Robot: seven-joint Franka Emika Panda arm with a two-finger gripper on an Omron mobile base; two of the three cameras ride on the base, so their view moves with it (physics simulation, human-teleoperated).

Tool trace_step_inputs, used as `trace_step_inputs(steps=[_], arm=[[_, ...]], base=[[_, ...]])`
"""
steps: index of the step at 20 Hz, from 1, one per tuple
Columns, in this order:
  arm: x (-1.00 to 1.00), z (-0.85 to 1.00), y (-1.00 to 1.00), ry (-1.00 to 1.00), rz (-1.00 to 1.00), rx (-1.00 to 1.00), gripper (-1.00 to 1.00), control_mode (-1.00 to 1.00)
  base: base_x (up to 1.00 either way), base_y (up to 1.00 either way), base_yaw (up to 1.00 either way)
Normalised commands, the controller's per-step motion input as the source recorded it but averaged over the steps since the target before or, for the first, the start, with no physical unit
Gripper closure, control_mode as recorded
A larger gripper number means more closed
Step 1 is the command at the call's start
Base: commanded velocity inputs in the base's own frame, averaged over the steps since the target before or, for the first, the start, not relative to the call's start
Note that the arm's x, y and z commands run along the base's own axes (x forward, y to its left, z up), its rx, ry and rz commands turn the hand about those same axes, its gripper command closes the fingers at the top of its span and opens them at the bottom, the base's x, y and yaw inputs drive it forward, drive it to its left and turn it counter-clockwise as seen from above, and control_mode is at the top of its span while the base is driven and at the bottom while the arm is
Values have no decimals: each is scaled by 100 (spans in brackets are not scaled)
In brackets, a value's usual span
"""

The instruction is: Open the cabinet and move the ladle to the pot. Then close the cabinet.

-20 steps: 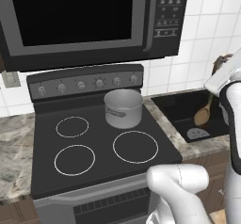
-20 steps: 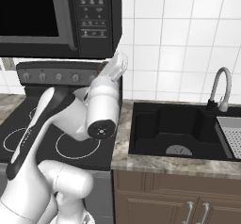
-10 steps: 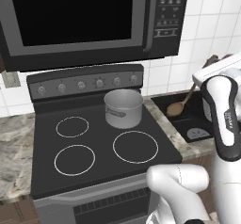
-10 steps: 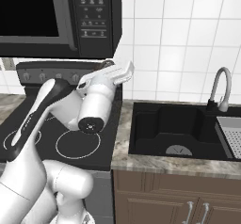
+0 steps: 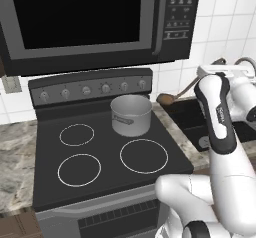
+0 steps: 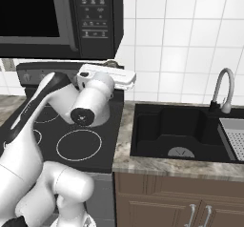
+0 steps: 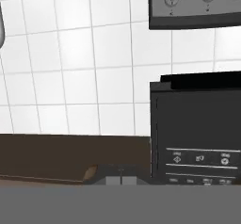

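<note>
The robot's gripper [image 5: 197, 84] was clamped shut on the brown, long-handled ladle [image 5: 166, 98], carried at about three o'clock of the small grey metal pot [image 5: 131, 114] on the stove. Dropping it in and closing the cabinet apparently remained.

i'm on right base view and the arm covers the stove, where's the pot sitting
observer: In the left base view the pot stands upright on the back right burner of the stove, with nothing in it.
operator: is the ladle in it yet
observer: No. The ladle hangs in the air to the right of the pot, apart from it, with its bowl near the stove's right edge.
operator: is the end effector holding it
observer: It looks so. The ladle's handle slants up toward the end effector, which is shut; the arm hides the grip point itself.
</note>
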Motion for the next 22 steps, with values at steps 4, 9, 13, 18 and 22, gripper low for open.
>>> trace_step_inputs(steps=[4,9,13,18,22], arm=[[19,0,0,4,0,46,100,-100],[11,0,0,3,0,43,100,-100],[6,0,0,2,0,41,100,-100],[8,0,0,0,0,38,100,-100],[10,0,0,0,0,34,100,-100]], base=[[0,0,0],[0,0,0],[0,0,0],[0,0,0],[0,0,0]])
